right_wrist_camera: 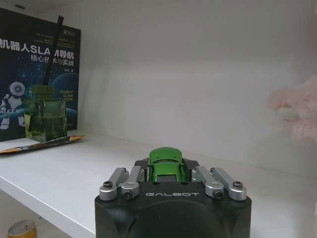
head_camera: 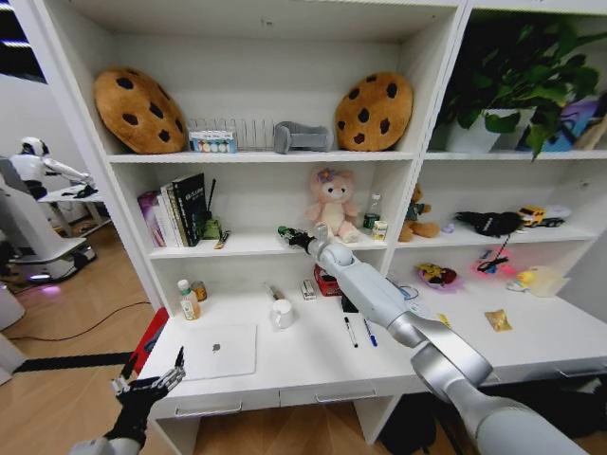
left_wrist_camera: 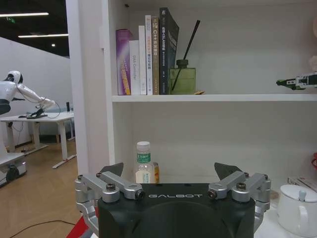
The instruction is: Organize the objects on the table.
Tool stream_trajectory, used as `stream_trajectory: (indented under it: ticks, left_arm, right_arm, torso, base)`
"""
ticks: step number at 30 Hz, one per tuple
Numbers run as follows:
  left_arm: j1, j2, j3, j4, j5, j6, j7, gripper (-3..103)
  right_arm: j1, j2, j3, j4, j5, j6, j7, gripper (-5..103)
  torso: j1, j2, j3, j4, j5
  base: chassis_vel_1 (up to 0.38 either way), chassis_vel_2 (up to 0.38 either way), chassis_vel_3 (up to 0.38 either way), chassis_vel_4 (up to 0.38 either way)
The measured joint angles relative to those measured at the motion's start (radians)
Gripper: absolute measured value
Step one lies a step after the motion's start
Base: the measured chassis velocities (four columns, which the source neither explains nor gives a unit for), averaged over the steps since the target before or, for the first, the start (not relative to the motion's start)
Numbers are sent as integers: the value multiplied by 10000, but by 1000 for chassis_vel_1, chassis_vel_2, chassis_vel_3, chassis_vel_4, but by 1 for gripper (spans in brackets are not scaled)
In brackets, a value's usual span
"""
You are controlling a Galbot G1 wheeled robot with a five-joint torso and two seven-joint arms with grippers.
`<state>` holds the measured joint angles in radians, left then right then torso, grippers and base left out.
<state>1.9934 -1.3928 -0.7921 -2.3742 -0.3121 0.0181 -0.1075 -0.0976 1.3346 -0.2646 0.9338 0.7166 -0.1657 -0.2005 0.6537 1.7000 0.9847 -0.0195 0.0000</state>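
Note:
My right gripper (head_camera: 287, 234) is stretched out over the middle shelf and is shut on a small green toy car (right_wrist_camera: 167, 163), held a little above the shelf board. My left gripper (head_camera: 147, 379) hangs open and empty in front of the table's front left corner, higher than the table top, facing the shelves (left_wrist_camera: 171, 171). On the white table (head_camera: 303, 374) lie a silver laptop (head_camera: 220, 351), a white mug (head_camera: 282, 314), two pens (head_camera: 351, 332), small bottles (head_camera: 188, 300) and a gold packet (head_camera: 497, 320).
On the middle shelf stand books (head_camera: 180, 210), a green diffuser jar (right_wrist_camera: 45, 118) and a pink plush toy (head_camera: 333, 203). Cookie cushions (head_camera: 139, 111) sit on the shelf above. A red object (head_camera: 149, 339) leans at the table's left end.

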Motion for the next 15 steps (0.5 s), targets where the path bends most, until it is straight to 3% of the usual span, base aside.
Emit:
stream_trajectory:
  ticks: [11,14,15]
  left_arm:
    - [-23,66,-53,35,-10,-6,0,100]
    - [-21,47,-51,35,-11,-10,0,100]
    - [-17,14,-50,35,-11,-14,0,100]
  right_arm:
    - [138,239,-172,-329,12,19,88,33]
    - [149,275,-172,-362,10,16,119,36]
    - [154,291,-168,-370,12,7,142,46]
  torso:
    - [0,0,0,0,-1]
    - [0,0,0,-1,-1]
    - [0,0,0,0,0]
  base:
    - [0,0,0,0]
    - [0,0,0,0]
    - [0,0,0,0]
